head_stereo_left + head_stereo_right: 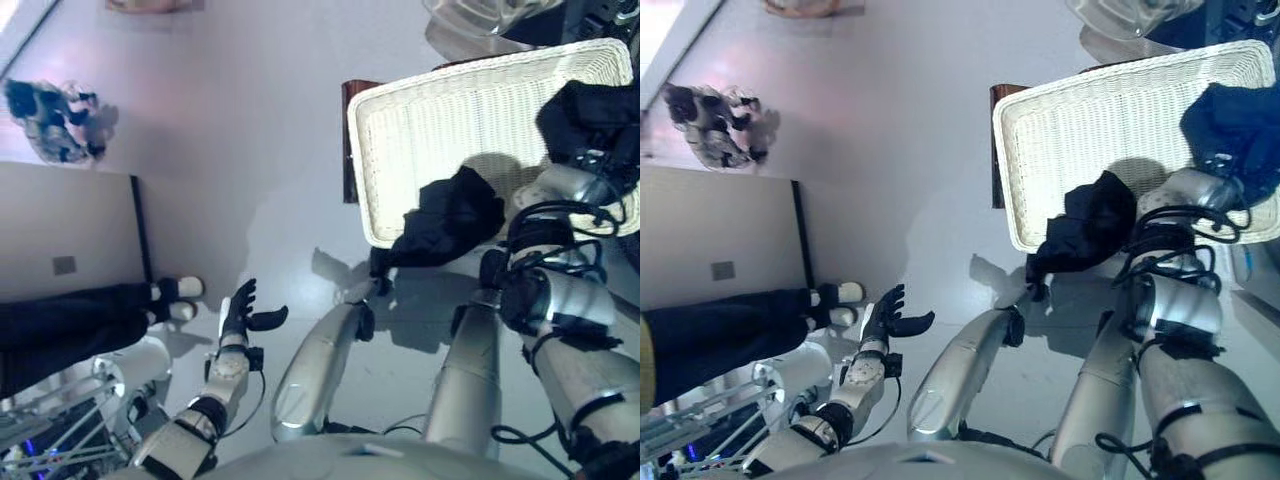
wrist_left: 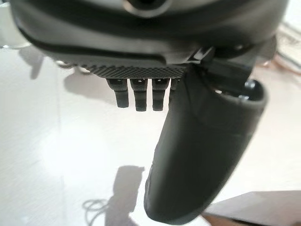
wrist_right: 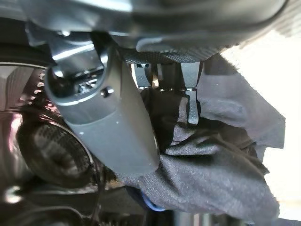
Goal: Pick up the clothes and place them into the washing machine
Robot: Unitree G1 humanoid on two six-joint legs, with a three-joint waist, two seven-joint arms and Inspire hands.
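Observation:
A white wicker basket (image 1: 430,130) stands ahead on the right. A dark blue garment (image 1: 1240,120) is held up over its right end by my right hand. In the right wrist view my right hand (image 3: 108,117) has its thumb and curled fingers closed on the dark grey cloth (image 3: 211,179). A second black garment (image 1: 450,215) hangs over the basket's near rim. My left hand (image 1: 240,310) hovers low on the left above the floor, fingers straight and holding nothing.
A brown stand (image 1: 347,140) shows beneath the basket's left edge. A person in dark trousers (image 1: 70,325) and white shoes (image 1: 180,290) stands at left beside a grey panel (image 1: 60,230). A small toy robot figure (image 1: 55,120) lies on the floor.

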